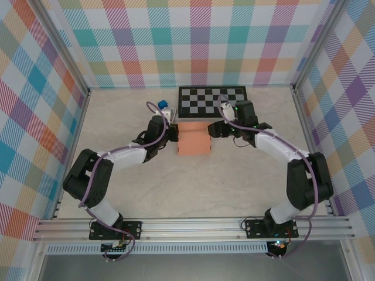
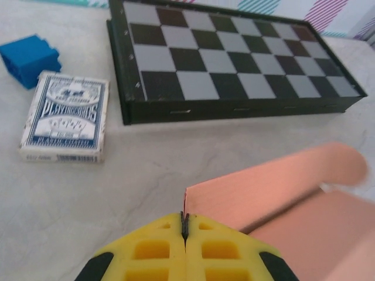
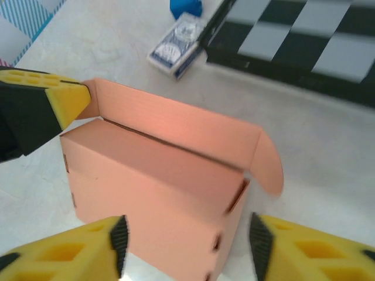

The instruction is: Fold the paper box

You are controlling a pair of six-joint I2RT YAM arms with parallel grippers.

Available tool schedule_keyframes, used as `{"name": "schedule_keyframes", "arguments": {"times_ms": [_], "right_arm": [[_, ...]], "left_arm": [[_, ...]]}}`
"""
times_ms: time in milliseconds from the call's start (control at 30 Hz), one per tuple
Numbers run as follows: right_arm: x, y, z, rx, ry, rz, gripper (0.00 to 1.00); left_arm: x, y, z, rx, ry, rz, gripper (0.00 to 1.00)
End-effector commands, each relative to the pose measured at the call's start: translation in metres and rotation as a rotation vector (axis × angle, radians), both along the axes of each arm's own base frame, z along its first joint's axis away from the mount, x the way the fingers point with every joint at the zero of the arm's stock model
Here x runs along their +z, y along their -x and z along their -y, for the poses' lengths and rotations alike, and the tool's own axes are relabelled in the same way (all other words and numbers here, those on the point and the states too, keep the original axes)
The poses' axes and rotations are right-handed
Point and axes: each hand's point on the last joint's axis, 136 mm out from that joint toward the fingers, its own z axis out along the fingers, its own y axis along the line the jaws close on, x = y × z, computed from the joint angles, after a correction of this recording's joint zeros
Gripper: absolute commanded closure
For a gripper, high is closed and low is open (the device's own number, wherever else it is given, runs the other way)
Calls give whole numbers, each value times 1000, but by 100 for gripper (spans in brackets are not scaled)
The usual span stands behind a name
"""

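- On the table [image 1: 117,117], the paper box [image 1: 193,139] stands with its lid flap [image 3: 176,126] up.
- Left jaws pinch the flap's corner.
- Right jaws stand spread by the box's end.

Three walls in pastel multicolour plaid: back wall [image 1: 193,41], left wall [image 1: 35,105], right wall [image 1: 345,99]. Bare aluminium corner posts [image 1: 64,48] run up where the walls meet. Tabletop [image 1: 193,187] is pale beige with a faint marble vein pattern and a matte finish. A double aluminium extrusion rail [image 1: 193,225] spans the near edge, with a perforated strip [image 1: 193,247] under it and a plain grey surface [image 1: 193,268] below. Lighting is even and diffuse, shadows soft and short.
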Motion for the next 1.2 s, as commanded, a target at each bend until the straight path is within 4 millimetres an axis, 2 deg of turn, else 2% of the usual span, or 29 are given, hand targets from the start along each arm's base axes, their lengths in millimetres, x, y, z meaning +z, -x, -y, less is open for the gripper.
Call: {"name": "schedule_keyframes", "arguments": {"times_ms": [0, 67, 167, 233, 333, 400, 500, 567, 633, 800, 900, 1033, 1167], "right_arm": [[28, -16, 26, -30, 74, 204, 28], [39, -24, 50, -125, 68, 205, 2], [41, -30, 77, -218, -10, 122, 0], [41, -29, 79, -167, -77, 42, 0], [37, -27, 72, -47, -22, 20, 0], [35, -19, 64, 84, 2, 85, 0], [30, 5, 44, 340, 11, 195, 0], [19, 22, 33, 499, 86, 274, 0], [11, 15, 33, 521, 167, 324, 0], [15, 4, 34, 556, 218, 396, 0], [3, 1, 38, 585, 289, 409, 0], [6, 10, 30, 660, 289, 440, 0], [-3, 32, 13, 787, 302, 349, 0]], "left_arm": [[31, -1, 11, -58, 39, 114, 100], [33, 0, 13, -63, 42, 122, 100], [34, -1, 15, -76, 36, 128, 100], [35, 0, 17, -92, 33, 140, 100], [40, 2, 23, -136, 27, 174, 100], [42, 4, 26, -168, 15, 193, 100], [47, 6, 34, -223, 8, 231, 100], [52, 10, 41, -281, 11, 269, 100], [56, 16, 48, -342, 9, 318, 100], [60, 39, 68, -538, -2, 431, 100], [60, 47, 73, -601, -16, 462, 100], [58, 52, 77, -642, -25, 462, 100], [58, 53, 80, -659, -12, 454, 100]]}}
